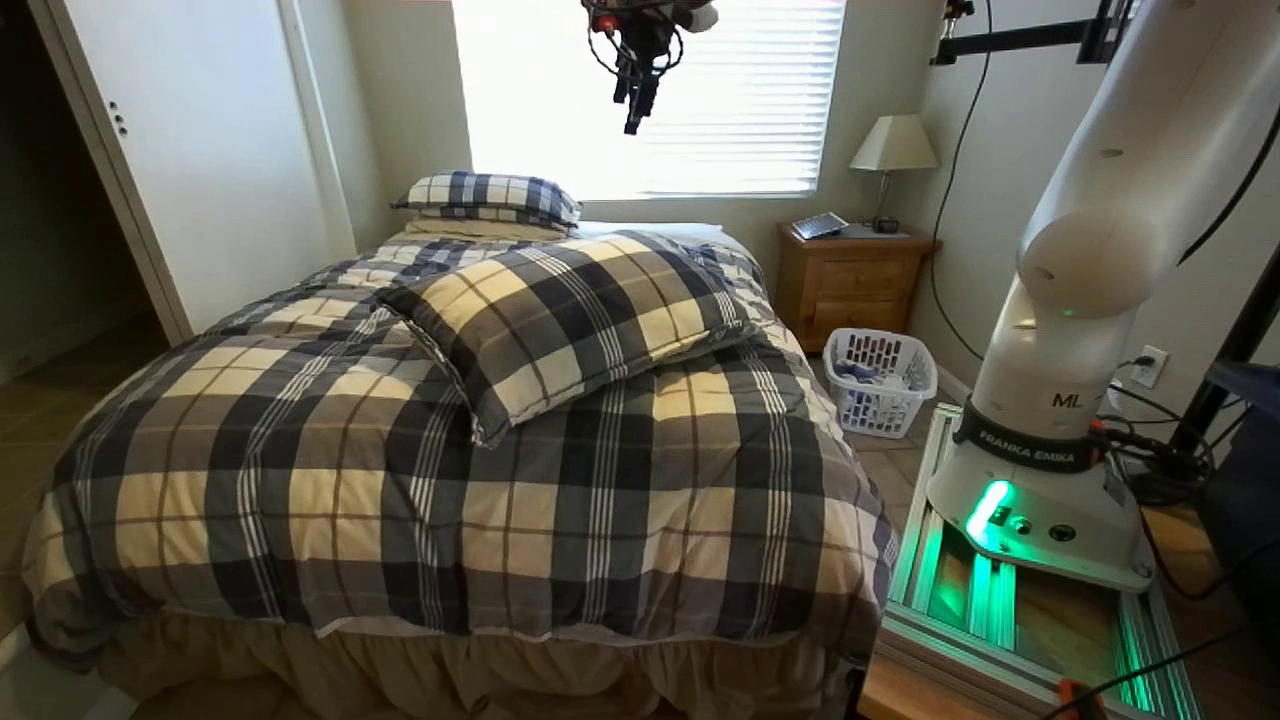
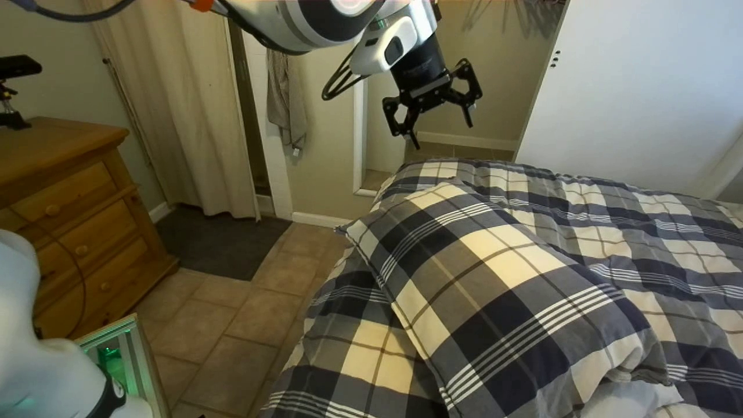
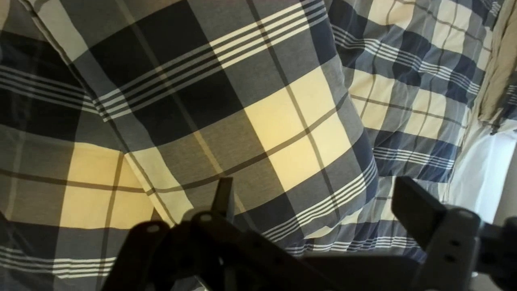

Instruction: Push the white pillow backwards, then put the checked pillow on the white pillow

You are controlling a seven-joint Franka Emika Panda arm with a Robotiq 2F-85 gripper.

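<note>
The checked pillow [image 1: 590, 310] lies slanted across the middle of the bed. It also shows large in an exterior view [image 2: 499, 278] and in the wrist view [image 3: 242, 121]. A flat cream layer [image 1: 480, 229], likely the white pillow, shows under a darker plaid pillow at the bed's head. White fabric [image 2: 633, 399] shows at one end of the checked pillow; I cannot tell if it is inside or beneath it. My gripper [image 2: 443, 136] is open and empty, high above the bed and touching nothing. Its spread fingers also show in the wrist view [image 3: 315, 182].
The darker plaid pillow [image 1: 490, 192] lies at the head's left. A plaid bedspread [image 1: 500, 520] covers the bed; a white sheet [image 1: 660, 231] shows at the head. A nightstand [image 1: 855, 280] with lamp [image 1: 893, 145] and a laundry basket [image 1: 880, 400] stand beside the bed.
</note>
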